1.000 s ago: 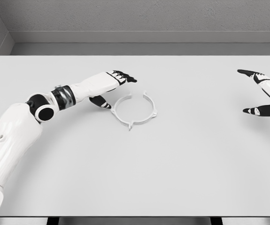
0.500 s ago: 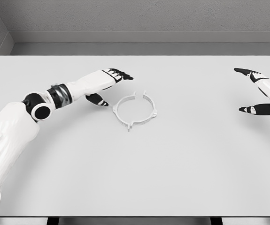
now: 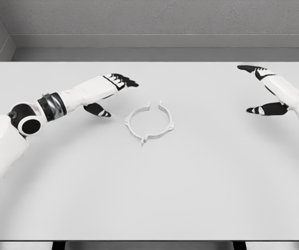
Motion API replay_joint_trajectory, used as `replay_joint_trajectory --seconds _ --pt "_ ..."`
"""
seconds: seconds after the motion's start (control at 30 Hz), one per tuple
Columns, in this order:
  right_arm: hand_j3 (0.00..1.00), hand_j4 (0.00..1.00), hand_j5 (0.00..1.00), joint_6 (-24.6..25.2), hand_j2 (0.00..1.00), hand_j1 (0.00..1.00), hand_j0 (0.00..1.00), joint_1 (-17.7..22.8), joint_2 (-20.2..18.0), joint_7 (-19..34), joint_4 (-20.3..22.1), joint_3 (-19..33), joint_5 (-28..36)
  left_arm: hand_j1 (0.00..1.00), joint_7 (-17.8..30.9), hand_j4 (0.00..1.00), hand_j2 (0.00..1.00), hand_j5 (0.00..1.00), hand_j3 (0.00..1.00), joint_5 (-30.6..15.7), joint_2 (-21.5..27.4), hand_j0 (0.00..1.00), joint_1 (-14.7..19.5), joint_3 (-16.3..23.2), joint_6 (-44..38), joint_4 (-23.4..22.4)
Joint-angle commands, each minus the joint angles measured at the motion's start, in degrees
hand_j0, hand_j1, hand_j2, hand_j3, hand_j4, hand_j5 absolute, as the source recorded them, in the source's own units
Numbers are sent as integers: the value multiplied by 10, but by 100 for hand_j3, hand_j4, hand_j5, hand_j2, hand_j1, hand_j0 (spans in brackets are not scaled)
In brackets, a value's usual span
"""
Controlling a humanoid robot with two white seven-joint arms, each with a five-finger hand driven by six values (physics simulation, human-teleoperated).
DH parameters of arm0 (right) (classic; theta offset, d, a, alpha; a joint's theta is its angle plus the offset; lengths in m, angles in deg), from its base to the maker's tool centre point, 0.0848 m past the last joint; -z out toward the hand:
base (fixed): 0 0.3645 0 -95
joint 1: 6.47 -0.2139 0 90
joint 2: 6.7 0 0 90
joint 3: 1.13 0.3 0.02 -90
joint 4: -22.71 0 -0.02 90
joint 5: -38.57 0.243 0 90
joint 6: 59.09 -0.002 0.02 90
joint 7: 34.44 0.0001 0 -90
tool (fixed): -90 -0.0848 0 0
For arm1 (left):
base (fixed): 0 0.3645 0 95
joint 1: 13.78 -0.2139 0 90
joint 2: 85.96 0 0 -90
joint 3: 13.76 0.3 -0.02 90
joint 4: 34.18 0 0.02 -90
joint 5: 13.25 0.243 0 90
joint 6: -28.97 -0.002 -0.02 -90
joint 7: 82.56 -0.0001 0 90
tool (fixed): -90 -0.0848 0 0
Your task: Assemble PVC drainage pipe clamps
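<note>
A white ring-shaped pipe clamp (image 3: pixel 149 123) is seen lying flat on the white table (image 3: pixel 149 198), near the middle of its far half, with small tabs around its rim and a gap at its far side. The left hand (image 3: pixel 106 94) is held just to the left of the clamp and slightly beyond it, apart from it and touching nothing. Its dark-tipped fingers (image 3: pixel 124 80) are stretched out toward the right, while the thumb (image 3: pixel 97 110) is spread well below them, so the hand is wide and nothing is gripped. The right hand (image 3: pixel 266 91) is held well to the right of the clamp, near the table's far right corner. Its fingers (image 3: pixel 250 69) are extended to the left and its thumb (image 3: pixel 266 109) is parted widely from them; nothing is held there either.
</note>
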Motion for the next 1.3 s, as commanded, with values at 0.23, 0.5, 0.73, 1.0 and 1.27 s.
replay_joint_trajectory --seconds 0.23,0.5,0.73,1.0,1.27 --pt "100 100 100 1 100 100 100 39 59 4 152 -2 -33 100 0 100 100 100 100 -30 59 100 4 -9 -1 -2" --pt "100 100 100 1 100 100 100 -14 127 5 84 -38 -79 100 0 100 100 100 100 -45 93 100 4 -10 -1 -13" --pt "100 100 100 1 100 100 100 -56 181 5 5 -44 -137 100 0 100 100 100 100 -44 95 100 -2 -17 -1 -18" --pt "100 100 100 1 100 100 100 -95 199 5 -78 -66 -142 100 0 100 100 100 100 -45 103 100 1 -17 -1 -18" --pt "100 100 100 1 100 100 100 -114 215 5 -123 -76 -158 100 0 100 100 100 100 -61 124 100 1 -17 -1 -18"
